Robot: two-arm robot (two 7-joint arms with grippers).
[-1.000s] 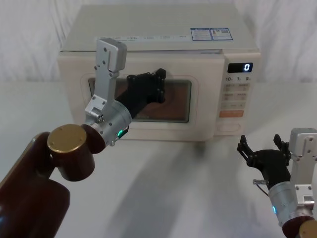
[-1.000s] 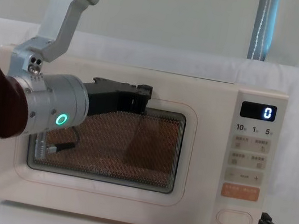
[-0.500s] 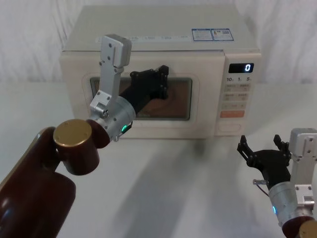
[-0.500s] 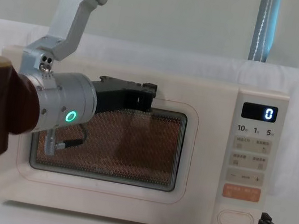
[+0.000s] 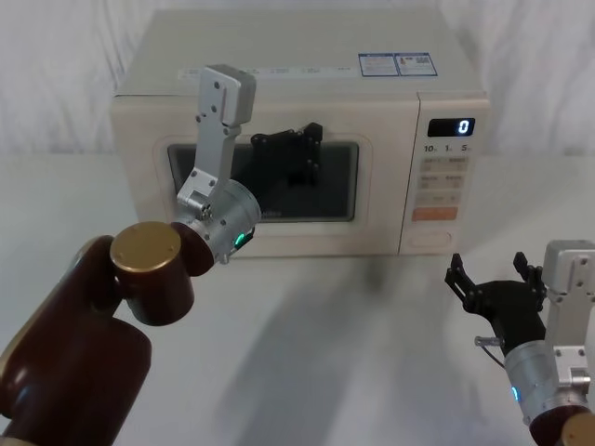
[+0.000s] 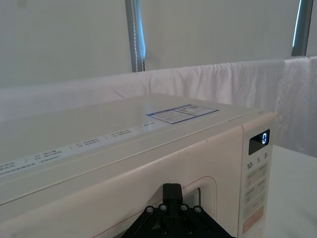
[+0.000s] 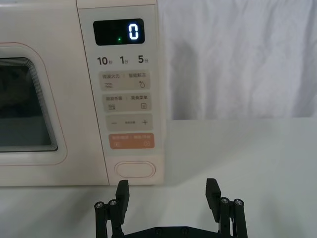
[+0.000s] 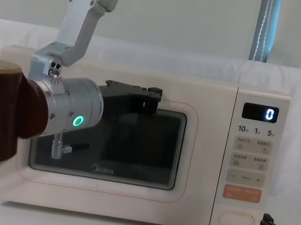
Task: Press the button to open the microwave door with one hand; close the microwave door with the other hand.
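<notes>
The cream microwave (image 5: pixel 279 84) stands at the back of the table, its display showing 0. The microwave door (image 5: pixel 383 200) sits flush with the front, its window (image 8: pixel 133 144) dark. My left gripper (image 5: pixel 302 149) is shut, and its tip rests against the door's upper edge (image 8: pixel 154 97); in the left wrist view the fingers (image 6: pixel 172 194) sit together at the door. The button (image 7: pixel 134 169) is the plain pill-shaped key at the foot of the control panel (image 8: pixel 236 220). My right gripper (image 7: pixel 167 191) hangs open low at the right (image 5: pixel 493 277), in front of the button and apart from it.
A white cloth covers the table (image 5: pixel 325 353), with free room in front of the microwave. An orange key (image 7: pixel 131 141) sits just above the button. White drapes (image 5: pixel 65 65) hang behind the oven.
The door has swung from slightly ajar to flush, pushed by my left gripper moving toward the oven. The window went from lit brown to dark. The right arm has not moved.
</notes>
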